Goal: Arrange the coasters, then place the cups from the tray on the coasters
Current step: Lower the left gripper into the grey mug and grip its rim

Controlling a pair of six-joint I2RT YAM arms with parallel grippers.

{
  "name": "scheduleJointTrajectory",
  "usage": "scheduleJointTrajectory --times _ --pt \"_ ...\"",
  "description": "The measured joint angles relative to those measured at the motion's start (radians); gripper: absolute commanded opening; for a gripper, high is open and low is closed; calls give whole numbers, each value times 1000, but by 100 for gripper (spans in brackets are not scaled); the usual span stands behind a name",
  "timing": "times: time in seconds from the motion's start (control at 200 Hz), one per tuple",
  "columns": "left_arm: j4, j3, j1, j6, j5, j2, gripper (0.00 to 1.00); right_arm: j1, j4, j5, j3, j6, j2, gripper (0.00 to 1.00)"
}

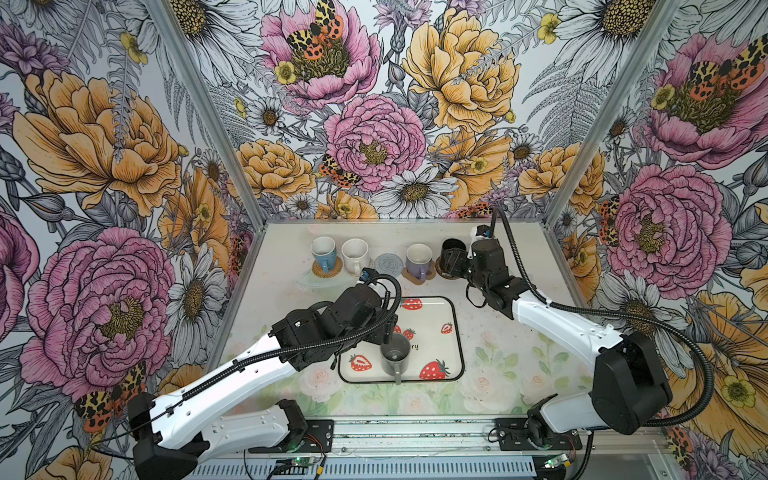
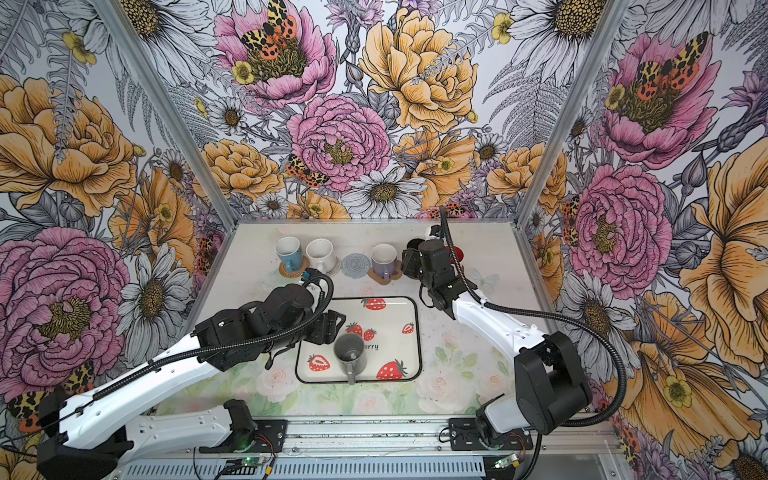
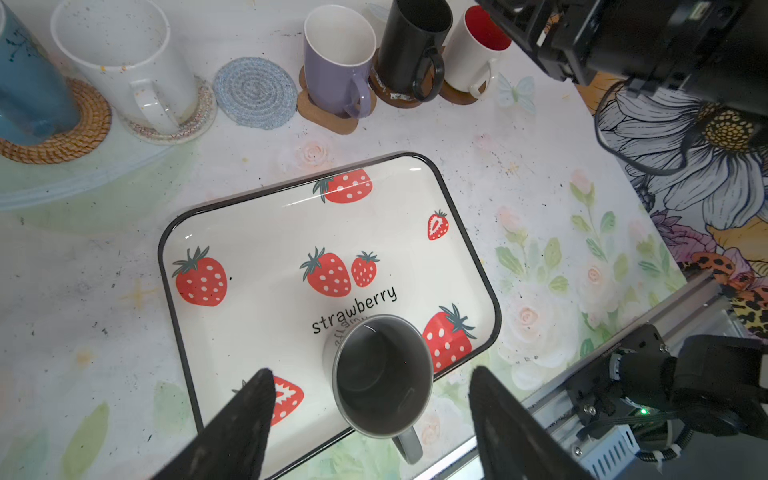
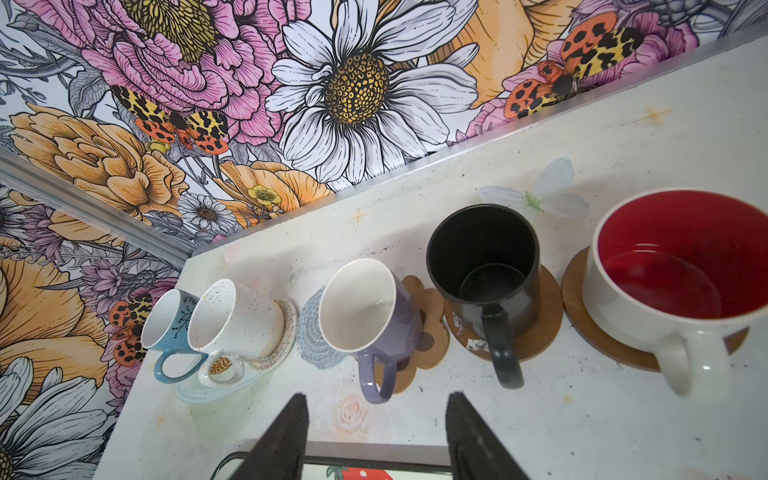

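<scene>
A grey cup (image 3: 382, 382) stands upright near the front of the strawberry tray (image 1: 432, 316), handle toward the front. My left gripper (image 3: 372, 372) hovers open above it, one finger on either side. At the back, a row of coasters: the grey-blue woven coaster (image 1: 388, 262) is bare. The light blue cup (image 1: 323, 249), white cup (image 1: 355, 253), lavender cup (image 1: 419, 257), black cup (image 4: 484, 266) and red-lined cup (image 4: 681, 266) each sit on one. My right gripper (image 4: 377, 397) is open and empty, near the black cup.
Floral walls with metal posts close in the table on the left, back and right. A metal rail (image 1: 415, 432) carrying both arm bases runs along the front edge. The right arm (image 1: 540, 316) reaches diagonally over the table's right side.
</scene>
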Motion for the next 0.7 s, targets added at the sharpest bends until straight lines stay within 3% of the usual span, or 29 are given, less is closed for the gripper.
scheduleJointTrajectory --times 0.7 --pt "-99 -153 -105 -159 22 -43 75 0 8 -21 1 21 26 56"
